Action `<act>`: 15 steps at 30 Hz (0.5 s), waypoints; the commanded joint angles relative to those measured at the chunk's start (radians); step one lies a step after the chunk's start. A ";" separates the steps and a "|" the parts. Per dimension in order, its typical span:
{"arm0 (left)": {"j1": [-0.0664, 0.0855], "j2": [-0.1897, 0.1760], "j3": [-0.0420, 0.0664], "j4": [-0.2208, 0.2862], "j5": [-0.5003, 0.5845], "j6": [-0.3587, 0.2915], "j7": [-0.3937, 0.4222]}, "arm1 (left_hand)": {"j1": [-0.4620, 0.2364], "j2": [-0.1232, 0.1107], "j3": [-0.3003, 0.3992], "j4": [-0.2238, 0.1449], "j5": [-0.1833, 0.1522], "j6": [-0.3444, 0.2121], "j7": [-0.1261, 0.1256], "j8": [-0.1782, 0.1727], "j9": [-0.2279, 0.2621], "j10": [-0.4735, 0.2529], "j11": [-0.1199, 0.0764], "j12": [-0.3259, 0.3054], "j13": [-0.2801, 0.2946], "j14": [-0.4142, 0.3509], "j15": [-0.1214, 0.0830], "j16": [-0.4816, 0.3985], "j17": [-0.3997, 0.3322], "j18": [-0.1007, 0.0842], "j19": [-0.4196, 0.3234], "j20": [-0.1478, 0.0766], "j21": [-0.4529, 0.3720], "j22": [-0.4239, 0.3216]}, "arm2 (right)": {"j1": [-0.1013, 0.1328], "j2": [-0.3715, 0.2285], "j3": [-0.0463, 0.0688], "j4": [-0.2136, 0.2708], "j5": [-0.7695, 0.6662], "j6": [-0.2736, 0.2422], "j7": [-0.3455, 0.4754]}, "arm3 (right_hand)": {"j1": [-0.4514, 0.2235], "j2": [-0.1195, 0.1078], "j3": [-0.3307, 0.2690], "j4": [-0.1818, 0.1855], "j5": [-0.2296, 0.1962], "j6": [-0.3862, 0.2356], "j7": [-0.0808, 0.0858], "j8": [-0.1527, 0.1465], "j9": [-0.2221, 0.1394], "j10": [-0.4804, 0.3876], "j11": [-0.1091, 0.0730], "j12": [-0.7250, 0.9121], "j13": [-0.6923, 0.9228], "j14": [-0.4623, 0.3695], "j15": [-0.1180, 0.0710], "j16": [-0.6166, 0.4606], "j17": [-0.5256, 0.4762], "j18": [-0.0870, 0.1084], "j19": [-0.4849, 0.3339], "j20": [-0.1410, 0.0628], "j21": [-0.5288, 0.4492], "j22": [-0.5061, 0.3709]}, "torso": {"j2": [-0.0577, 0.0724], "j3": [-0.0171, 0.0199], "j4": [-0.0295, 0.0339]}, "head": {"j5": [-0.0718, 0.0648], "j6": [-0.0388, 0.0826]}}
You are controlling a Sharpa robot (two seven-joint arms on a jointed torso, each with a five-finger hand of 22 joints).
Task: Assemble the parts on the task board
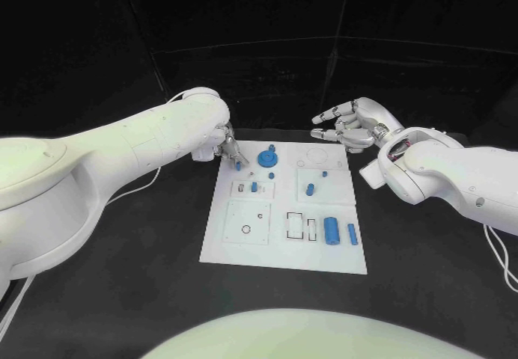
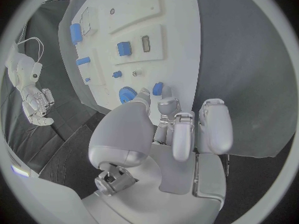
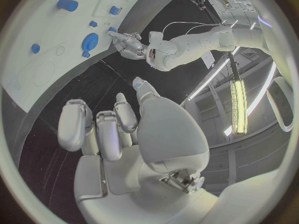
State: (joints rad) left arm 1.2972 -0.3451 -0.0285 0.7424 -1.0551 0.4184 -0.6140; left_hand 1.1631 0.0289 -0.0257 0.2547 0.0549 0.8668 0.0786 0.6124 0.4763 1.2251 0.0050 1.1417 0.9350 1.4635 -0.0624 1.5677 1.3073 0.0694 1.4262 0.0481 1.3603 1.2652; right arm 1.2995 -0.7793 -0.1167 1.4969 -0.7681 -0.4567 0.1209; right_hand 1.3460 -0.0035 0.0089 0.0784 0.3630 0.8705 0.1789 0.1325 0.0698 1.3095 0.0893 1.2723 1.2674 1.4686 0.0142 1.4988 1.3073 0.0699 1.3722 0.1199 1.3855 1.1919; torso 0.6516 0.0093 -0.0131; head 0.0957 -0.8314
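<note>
Left robot hand (image 1: 229, 148) at the far left corner of the white rectangular task board (image 1: 243, 250), fingertips (image 2: 163, 103) closing on a small blue part (image 2: 158, 88).

Pinching that small blue part between thumb and finger, seemingly just above or on the board beside the round blue toothed gear (image 1: 269, 158), probably to seat it in a nearby socket; cannot tell whether it is lifted clear. Right robot hand (image 1: 351, 123) hovering off the board's far right corner over the black bench (image 1: 129, 247), fingers loosely curled but apart, holding nothing, likely kept clear as standby. Waiting nearer the front: a blue cylinder (image 1: 331, 229), a slimmer blue peg (image 1: 352, 234) beside rectangular slots, a small blue block (image 1: 310, 188) mid-board.
</note>
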 commanded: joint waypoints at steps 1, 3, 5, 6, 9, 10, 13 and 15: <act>0.001 0.000 0.000 0.001 -0.006 0.005 0.012 | 0.014 0.003 -0.001 -0.008 -0.001 0.006 -0.001 -0.003 -0.001 -0.007 0.001 -0.001 -0.001 0.107 0.007 0.003 0.263 0.001 -0.003 0.007 -0.006 0.002 | 0.002 0.001 0.001 0.001 -0.002 0.006 0.004 | -0.005 0.000 0.001 0.006 0.003 -0.001 -0.005 0.006 -0.001 0.005 -0.004 0.007 0.000 0.070 -0.007 -0.002 0.132 0.008 0.002 -0.006 -0.004 0.000 | 0.000 -0.0002 -0.0010 | 0.000 -0.002; 0.001 0.000 0.000 0.001 -0.006 0.004 0.013 | 0.019 0.006 0.001 -0.011 -0.001 0.007 -0.001 -0.003 -0.002 -0.007 0.001 -0.001 -0.002 0.107 0.007 0.003 0.263 0.001 -0.003 0.007 -0.006 0.001 | 0.002 0.001 0.001 0.001 -0.002 0.006 0.004 | -0.005 0.000 0.001 0.006 0.003 -0.001 -0.005 0.006 -0.001 0.005 -0.004 0.007 0.000 0.070 -0.007 -0.002 0.132 0.008 0.002 -0.006 -0.004 0.000 | 0.001 -0.0001 -0.0007 | 0.000 -0.002; 0.001 0.000 0.000 0.000 -0.006 0.002 0.014 | 0.030 0.013 0.006 -0.017 -0.001 0.007 -0.001 -0.005 -0.003 -0.008 0.000 -0.001 -0.003 0.107 0.007 0.003 0.263 0.001 -0.003 0.007 -0.006 0.002 | 0.002 0.001 0.001 0.000 -0.002 0.006 0.004 | -0.005 0.000 0.001 0.006 0.003 -0.001 -0.005 0.006 -0.001 0.005 -0.004 0.007 0.000 0.070 -0.007 -0.002 0.132 0.008 0.002 -0.006 -0.004 0.000 | 0.001 0.0000 -0.0005 | 0.000 -0.003; 0.001 0.000 0.000 0.000 -0.006 0.002 0.015 | 0.035 0.015 0.007 -0.020 -0.001 0.008 -0.001 -0.006 -0.004 -0.008 0.000 -0.002 -0.004 0.107 0.007 0.003 0.263 0.001 -0.003 0.007 -0.006 0.002 | 0.002 0.001 0.001 0.000 -0.002 0.006 0.004 | -0.005 0.000 0.001 0.006 0.003 -0.001 -0.005 0.006 -0.001 0.005 -0.004 0.007 0.000 0.070 -0.007 -0.002 0.132 0.008 0.002 -0.006 -0.004 0.000 | 0.001 -0.0001 -0.0005 | 0.000 -0.003; 0.001 0.000 0.000 0.000 -0.006 -0.002 0.019 | 0.058 0.029 0.019 -0.035 -0.001 0.009 -0.001 -0.009 -0.006 -0.009 0.000 -0.002 -0.005 0.107 0.006 0.003 0.263 0.001 -0.003 0.006 -0.007 0.003 | 0.002 0.001 0.001 0.000 -0.002 0.007 0.004 | -0.005 0.000 0.001 0.006 0.003 -0.001 -0.005 0.007 -0.001 0.005 -0.004 0.007 0.000 0.070 -0.007 -0.002 0.132 0.008 0.002 -0.006 -0.004 0.000 | 0.000 -0.0001 -0.0010 | 0.000 -0.003; 0.001 0.000 0.000 0.000 -0.006 -0.002 0.020 | 0.070 0.035 0.027 -0.042 -0.002 0.008 -0.002 -0.010 -0.007 -0.009 -0.001 -0.002 -0.005 0.107 0.006 0.003 0.263 0.001 -0.003 0.006 -0.007 0.003 | 0.002 0.001 0.001 0.000 -0.002 0.007 0.004 | -0.004 0.001 0.001 0.006 0.004 -0.001 -0.005 0.007 -0.001 0.005 -0.004 0.007 0.000 0.070 -0.007 -0.002 0.132 0.008 0.002 -0.006 -0.004 0.001 | 0.000 -0.0001 -0.0011 | 0.000 -0.003; 0.001 0.000 0.000 0.000 -0.006 -0.004 0.024 | 0.097 0.048 0.045 -0.060 -0.002 0.008 -0.004 -0.013 -0.009 -0.011 -0.002 -0.004 -0.008 0.107 0.004 0.003 0.263 0.001 -0.003 0.005 -0.007 0.004 | 0.002 0.001 0.001 0.000 -0.002 0.007 0.003 | -0.004 0.001 0.001 0.006 0.004 -0.001 -0.005 0.007 -0.001 0.005 -0.004 0.007 0.000 0.070 -0.007 -0.002 0.132 0.008 0.002 -0.006 -0.004 0.001 | 0.000 0.0001 -0.0011 | -0.001 -0.004; 0.001 0.001 0.000 0.001 -0.006 -0.005 0.028 | 0.114 0.054 0.057 -0.072 -0.002 0.008 -0.005 -0.016 -0.010 -0.012 -0.004 -0.005 -0.010 0.107 0.004 0.003 0.263 0.001 -0.003 0.004 -0.007 0.004 | 0.002 0.001 0.001 0.000 -0.002 0.007 0.003 | -0.004 0.001 0.001 0.006 0.004 -0.001 -0.005 0.007 -0.001 0.005 -0.004 0.007 0.000 0.070 -0.007 -0.002 0.132 0.008 0.002 -0.006 -0.004 0.001 | 0.000 0.0000 -0.0005 | -0.001 -0.005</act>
State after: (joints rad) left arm 1.2968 -0.3449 -0.0286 0.7419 -1.0554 0.4163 -0.6022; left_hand 1.2708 0.0834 0.0307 0.1874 0.0549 0.8704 0.0749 0.6007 0.4670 1.2201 0.0000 1.1417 0.9261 1.4635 -0.0624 1.5677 1.3073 0.0695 1.4262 0.0481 1.3567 1.2678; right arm 1.2995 -0.7788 -0.1167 1.4962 -0.7681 -0.4552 0.1205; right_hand 1.3460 -0.0035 0.0089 0.0784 0.3630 0.8705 0.1789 0.1326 0.0698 1.3095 0.0893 1.2769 1.2674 1.4686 0.0142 1.4988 1.3081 0.0698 1.3722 0.1199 1.3855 1.1919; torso 0.6521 0.0092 -0.0142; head 0.0952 -0.8349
